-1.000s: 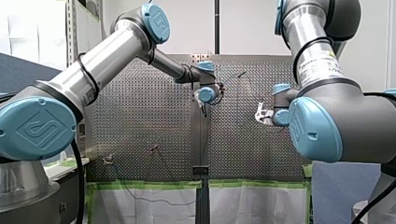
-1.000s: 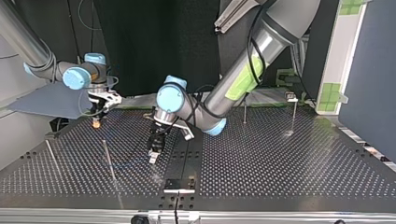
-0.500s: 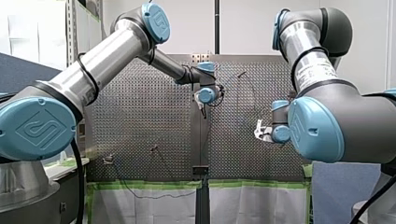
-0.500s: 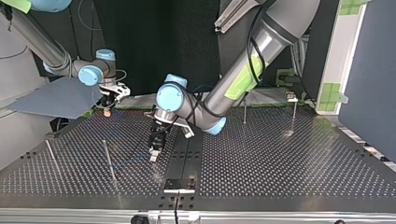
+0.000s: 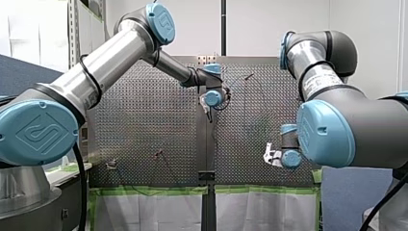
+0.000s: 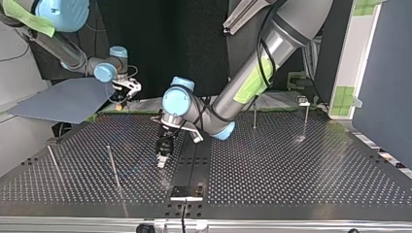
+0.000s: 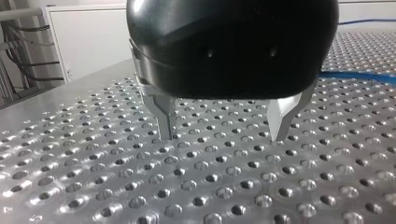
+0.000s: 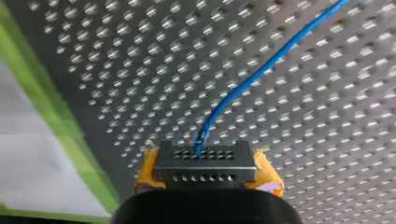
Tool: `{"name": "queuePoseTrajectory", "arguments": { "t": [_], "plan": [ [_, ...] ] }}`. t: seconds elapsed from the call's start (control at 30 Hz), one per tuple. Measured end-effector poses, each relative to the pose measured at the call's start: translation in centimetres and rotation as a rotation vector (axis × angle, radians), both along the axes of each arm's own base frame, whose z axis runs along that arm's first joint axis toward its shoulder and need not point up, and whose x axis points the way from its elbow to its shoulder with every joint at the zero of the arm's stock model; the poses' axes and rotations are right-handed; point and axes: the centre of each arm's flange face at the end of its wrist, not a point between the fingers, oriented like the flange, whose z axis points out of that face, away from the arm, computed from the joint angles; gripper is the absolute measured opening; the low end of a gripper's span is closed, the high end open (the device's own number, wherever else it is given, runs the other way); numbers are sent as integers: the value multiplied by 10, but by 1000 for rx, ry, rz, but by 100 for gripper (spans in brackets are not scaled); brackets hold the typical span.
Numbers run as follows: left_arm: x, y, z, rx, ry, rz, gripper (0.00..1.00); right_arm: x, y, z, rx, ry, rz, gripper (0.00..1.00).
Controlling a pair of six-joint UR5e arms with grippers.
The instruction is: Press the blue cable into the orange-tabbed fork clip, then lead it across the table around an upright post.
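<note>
A: Why are the right arm's fingers (image 6: 120, 101) clamped shut?
B: They pinch the blue cable (image 8: 261, 70), held above the bench's (image 6: 291, 165) corner on the arms' side, likely to draw it taut.
A: And the left arm's fingers (image 6: 161, 159)?
B: Spread wide, empty, tips low at mid-bench, probably ready to press; the clip isn't discernible.

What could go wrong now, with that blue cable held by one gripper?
The blue cable runs from my right gripper in a slack curve; it might slip out or snag on a thin post. My left gripper stands open close above the table, the cable beside it, not between its fingers; closing here would likely catch nothing.
</note>
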Motion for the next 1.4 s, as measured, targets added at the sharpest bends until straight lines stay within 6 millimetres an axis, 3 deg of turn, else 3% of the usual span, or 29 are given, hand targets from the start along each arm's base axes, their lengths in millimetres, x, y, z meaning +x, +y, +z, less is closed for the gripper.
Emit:
{"name": "queuePoseTrajectory", "arguments": {
  "t": [0.7,0.9,1.4],
  "plan": [
    [-2,1,-3,8,17,13,100,-36,28,-117,103,16,-50,0],
    [-2,2,-3,9,18,13,100,-39,32,-127,114,19,-53,0],
    [-6,14,-10,16,104,88,100,-42,31,-128,114,20,-57,0]
  ]
}}
